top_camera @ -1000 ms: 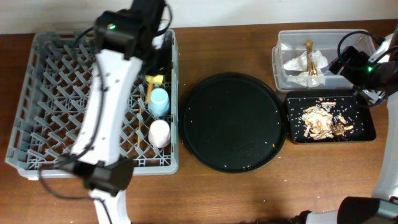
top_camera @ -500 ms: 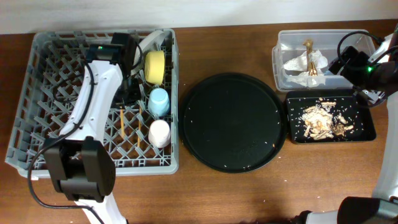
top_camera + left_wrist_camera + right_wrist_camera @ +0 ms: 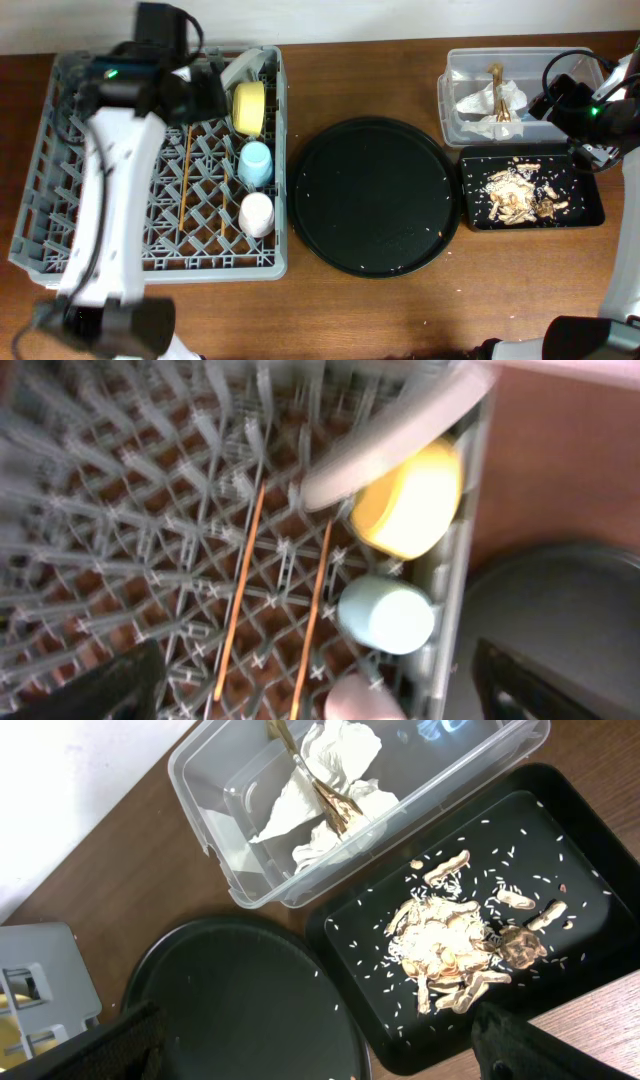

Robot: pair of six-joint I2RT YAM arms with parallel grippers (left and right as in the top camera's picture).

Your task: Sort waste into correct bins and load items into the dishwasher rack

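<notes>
The grey dishwasher rack holds the yellow bowl and pale plate on edge at its far right. The blue cup and pink cup sit below them. Two chopsticks lie flat on the lattice. My left gripper hovers open above them, holding nothing. The clear tub holds the napkin and brown wrapper. Food scraps lie in the black tray. My right gripper hangs open and empty by the bins.
A large round black tray with a few rice grains sits between the rack and the bins. Rice grains are also scattered over the rectangular black tray. The left arm stretches over the rack's left half.
My left gripper has opened and moved left over the rack. Two chopsticks now lie on the lattice. The right arm has not moved.
</notes>
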